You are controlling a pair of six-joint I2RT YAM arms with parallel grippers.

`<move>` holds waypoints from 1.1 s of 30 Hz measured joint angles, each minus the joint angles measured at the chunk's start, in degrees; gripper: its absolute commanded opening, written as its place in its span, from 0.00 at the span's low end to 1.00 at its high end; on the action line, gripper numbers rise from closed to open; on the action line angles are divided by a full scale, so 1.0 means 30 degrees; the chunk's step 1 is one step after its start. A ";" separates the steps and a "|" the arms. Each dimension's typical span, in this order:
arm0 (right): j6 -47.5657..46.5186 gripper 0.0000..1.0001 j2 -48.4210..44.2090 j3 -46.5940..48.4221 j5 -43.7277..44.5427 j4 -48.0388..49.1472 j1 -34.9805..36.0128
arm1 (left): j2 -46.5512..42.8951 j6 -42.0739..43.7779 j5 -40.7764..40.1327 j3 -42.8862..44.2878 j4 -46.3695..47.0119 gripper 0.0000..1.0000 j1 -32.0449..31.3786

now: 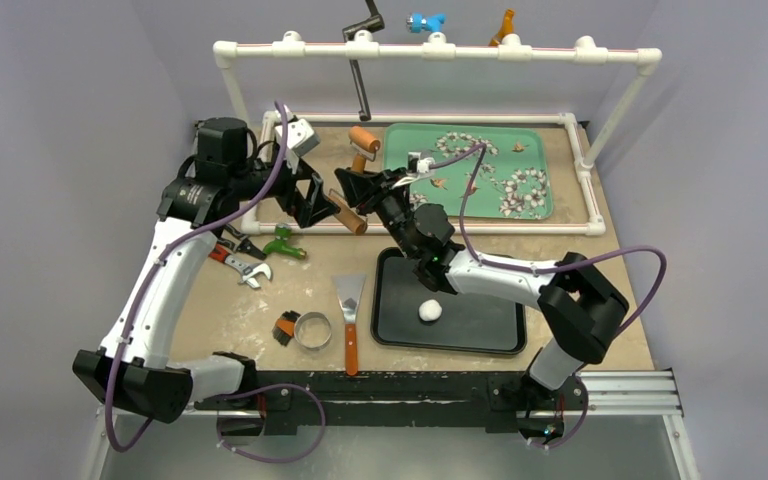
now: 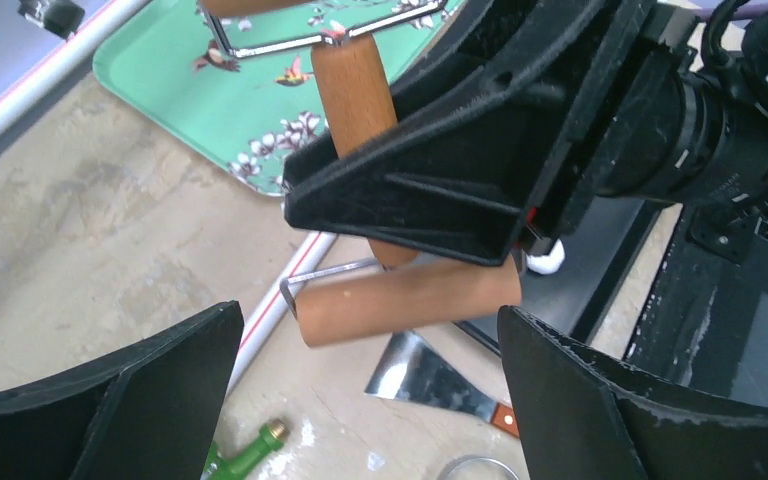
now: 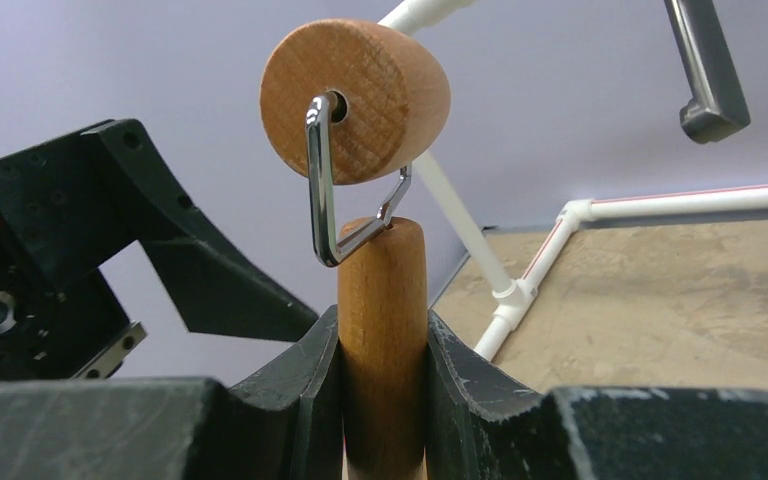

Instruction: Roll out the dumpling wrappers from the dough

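The dough [image 1: 429,311] sat on the black tray [image 1: 480,335]; at its 11 o'clock the right fingers [image 3: 328,355] clamped the roller [image 3: 355,100] by its handle; the left fingers [image 1: 312,200] stood apart at their 9 o'clock; farthest, at the dough's 1 o'clock, lay a green tray [image 1: 535,140].

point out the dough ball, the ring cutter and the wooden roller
dough ball [image 1: 429,311], top external view, middle of the ball
ring cutter [image 1: 312,346], top external view, near rim
wooden roller [image 3: 382,300], right wrist view, its upright handle
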 measured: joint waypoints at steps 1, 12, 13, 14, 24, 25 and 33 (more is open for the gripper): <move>0.0284 0.00 0.0000 0.0000 0.0124 0.0000 0.0102 | 0.0044 -0.0058 -0.0022 -0.0080 0.0481 0.96 -0.0044; 0.2761 0.00 0.0255 0.0219 0.1013 0.0357 0.0576 | 0.1020 -0.0488 -0.0838 -0.1333 0.2710 0.76 -0.0976; 0.2914 0.00 0.0364 0.0270 0.1020 0.0393 0.0576 | 0.0984 -0.0554 -0.0809 -0.1479 0.2863 0.76 -0.0984; 0.3147 0.00 0.0481 0.0321 0.1005 0.0386 0.0532 | 0.0947 -0.0590 -0.0816 -0.1647 0.3075 0.76 -0.0984; 0.5508 0.00 0.1355 0.0466 0.1064 0.0590 0.0211 | 0.1173 -0.1326 -0.1137 -0.2229 0.3840 0.86 -0.0976; 0.5697 0.00 0.1435 0.0466 0.1086 0.0714 0.0175 | 0.1268 -0.1494 -0.0969 -0.2229 0.3905 0.83 -0.0976; 0.6105 0.00 0.1814 0.0474 0.1107 0.0663 -0.0029 | 0.1508 -0.2069 0.0736 -0.3133 0.5064 0.27 -0.0984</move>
